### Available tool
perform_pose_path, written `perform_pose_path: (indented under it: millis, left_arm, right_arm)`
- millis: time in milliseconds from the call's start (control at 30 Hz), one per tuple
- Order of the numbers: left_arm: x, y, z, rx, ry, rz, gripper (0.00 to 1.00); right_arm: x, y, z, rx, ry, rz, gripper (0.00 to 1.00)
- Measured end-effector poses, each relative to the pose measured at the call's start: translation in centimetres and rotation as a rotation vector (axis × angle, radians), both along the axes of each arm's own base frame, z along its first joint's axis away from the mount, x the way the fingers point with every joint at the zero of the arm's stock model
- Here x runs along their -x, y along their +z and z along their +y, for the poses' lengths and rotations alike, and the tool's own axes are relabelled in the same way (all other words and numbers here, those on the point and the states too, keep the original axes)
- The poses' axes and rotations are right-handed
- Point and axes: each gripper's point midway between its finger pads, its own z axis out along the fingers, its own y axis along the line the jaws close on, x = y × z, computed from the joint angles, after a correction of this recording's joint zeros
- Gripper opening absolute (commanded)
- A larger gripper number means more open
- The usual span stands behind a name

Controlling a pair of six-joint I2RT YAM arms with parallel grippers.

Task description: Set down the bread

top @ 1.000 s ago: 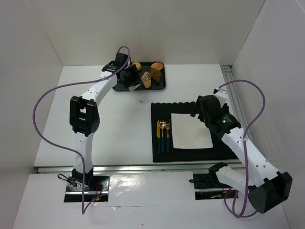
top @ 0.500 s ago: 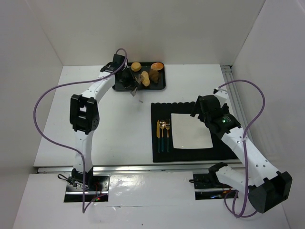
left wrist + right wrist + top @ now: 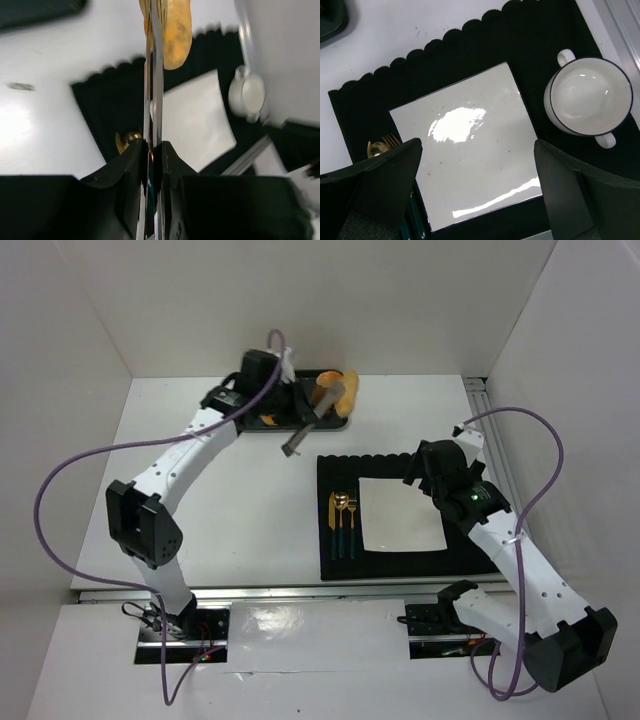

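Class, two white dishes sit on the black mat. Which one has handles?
The round bowl, beside the plate: it has two small loop handles on opposite sides. The square plate is flat, with none.

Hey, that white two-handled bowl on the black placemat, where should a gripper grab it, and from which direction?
Probably from straight above, on the rim. The bowl stands upright and looks empty, so one finger can drop inside and one outside its thin wall. Pick a stretch between the two small handles, which look too small to pinch securely.
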Motion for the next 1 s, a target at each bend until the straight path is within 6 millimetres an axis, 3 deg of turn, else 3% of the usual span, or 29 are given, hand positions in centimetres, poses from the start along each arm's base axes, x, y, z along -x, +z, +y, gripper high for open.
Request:
perform_pose_path:
  millis: [100,167,267,367,433,533,567,600,700,933,1000]
  left_arm:
    - [4.0,-3.6,-5.4,-0.069,-0.181,0.035,0.17]
    - [7.5,-7.4,-9.1,-0.117,-0.310,0.096,0.17]
    - [12.2,-11.9,-12.3,-0.153,-0.454,0.194,0.17]
    - [14.9,-14.4,-14.2,-0.169,-0.544,0.245,0.17]
    - [15.7,-15.3,-15.2,-0.165,-0.580,0.259,0.17]
    - [16.1,-15.7,-15.9,-0.153,-0.601,0.273,0.27]
    - [16.0,-15.7,-16.1,-0.147,-0.606,0.271,0.33]
    - [15.9,-15.6,-16.3,-0.143,-0.607,0.267,0.45]
    - [15.8,-15.3,-16.7,-0.129,-0.608,0.258,0.65]
    - [16.1,-15.1,-16.9,-0.134,-0.602,0.261,0.67]
    - [16.0,-15.1,-16.7,-0.150,-0.592,0.264,0.64]
  right_arm:
    - [0.5,1.3,-0.6,-0.003,-0.019,-0.036,1.00]
    - [1.1,3.0,-1.2,-0.019,-0.043,-0.086,1.00]
    - [2.0,5.8,-2.0,-0.055,-0.079,-0.186,1.00]
    - [3.2,8.0,-2.9,-0.092,-0.104,-0.280,1.00]
    - [4.0,9.1,-3.4,-0.112,-0.118,-0.332,1.00]
    - [4.3,9.6,-3.6,-0.122,-0.123,-0.354,1.00]
    - [4.3,9.5,-3.6,-0.120,-0.123,-0.349,1.00]
    - [4.1,9.3,-3.5,-0.115,-0.123,-0.340,1.00]
    - [3.6,8.4,-3.3,-0.100,-0.124,-0.300,1.00]
    - [3.1,7.6,-2.9,-0.097,-0.118,-0.267,1.00]
    - [3.1,7.7,-2.8,-0.101,-0.117,-0.268,1.00]
